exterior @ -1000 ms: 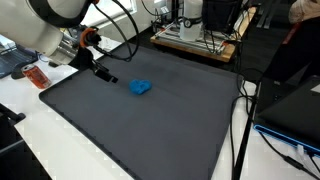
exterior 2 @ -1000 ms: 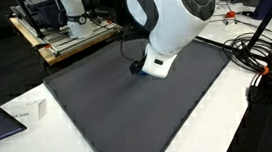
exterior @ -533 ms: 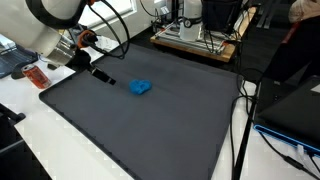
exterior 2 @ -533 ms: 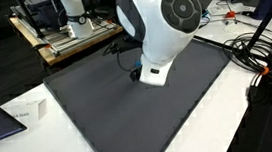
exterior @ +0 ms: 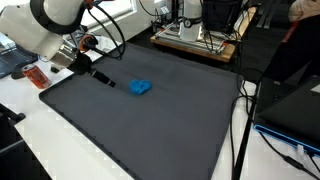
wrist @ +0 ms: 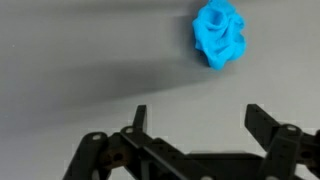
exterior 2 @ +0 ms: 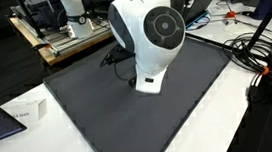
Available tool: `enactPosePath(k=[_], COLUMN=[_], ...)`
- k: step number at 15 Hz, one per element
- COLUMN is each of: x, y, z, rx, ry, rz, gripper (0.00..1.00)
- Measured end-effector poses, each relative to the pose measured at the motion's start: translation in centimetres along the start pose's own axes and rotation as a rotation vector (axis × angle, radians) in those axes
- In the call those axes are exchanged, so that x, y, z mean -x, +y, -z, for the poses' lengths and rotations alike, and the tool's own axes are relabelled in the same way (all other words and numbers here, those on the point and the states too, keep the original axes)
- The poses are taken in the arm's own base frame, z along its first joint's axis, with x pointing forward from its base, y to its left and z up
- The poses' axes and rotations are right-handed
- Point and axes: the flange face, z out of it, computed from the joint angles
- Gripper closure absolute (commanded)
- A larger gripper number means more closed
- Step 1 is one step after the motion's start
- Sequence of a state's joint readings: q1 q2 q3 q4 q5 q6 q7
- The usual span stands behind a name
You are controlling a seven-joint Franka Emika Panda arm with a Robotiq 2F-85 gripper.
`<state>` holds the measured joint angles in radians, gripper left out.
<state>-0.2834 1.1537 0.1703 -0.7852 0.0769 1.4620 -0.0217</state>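
- Gripper point(wrist: 200, 122): in the wrist view the claw is spread wide. Both fingers point(wrist: 139, 116) stand well apart, and only bare mat shows between them. It holds nothing and touches nothing.
- Crumpled blue item point(wrist: 220, 35): in the wrist view it lies on the dark grey mat point(wrist: 80, 50), ahead of the fingertips and off toward the side of the right-hand finger as pictured. It is clear of both fingers and outside the gap between them.
- In an exterior view the gripper point(exterior: 108, 81) sits low over the mat, near the mat's edge on the arm's side. The crumpled blue item point(exterior: 140, 88) lies just beyond the gripper on the mat, near it but apart. The pictures do not show whether the fingertips touch the mat.
- Arm point(exterior 2: 150, 29): in an exterior view its large white joint housing stands over the middle of the mat and hides both the gripper and the blue item. That view gives no reading on either.
- Surroundings: the mat rests on a white table point(exterior: 30, 140). A small orange-red object point(exterior: 37, 76) lies on the table just off the mat's edge, near the arm. A wooden board point(exterior: 195, 42) carrying equipment stands past the far edge of the mat. Cables point(exterior 2: 260, 59) trail beside the mat.
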Motion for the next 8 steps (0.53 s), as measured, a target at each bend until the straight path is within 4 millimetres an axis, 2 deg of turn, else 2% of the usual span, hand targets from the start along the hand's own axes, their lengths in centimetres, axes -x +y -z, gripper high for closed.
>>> enactPosePath(k=[3, 8], x=[0.1, 1.6], y=[0.3, 0.8], z=[-0.9, -1.2], rx=[-0.019, -0.039], ry=[0.016, 0.057], rz=[-0.005, 0.009], gripper=[0.0, 0.0])
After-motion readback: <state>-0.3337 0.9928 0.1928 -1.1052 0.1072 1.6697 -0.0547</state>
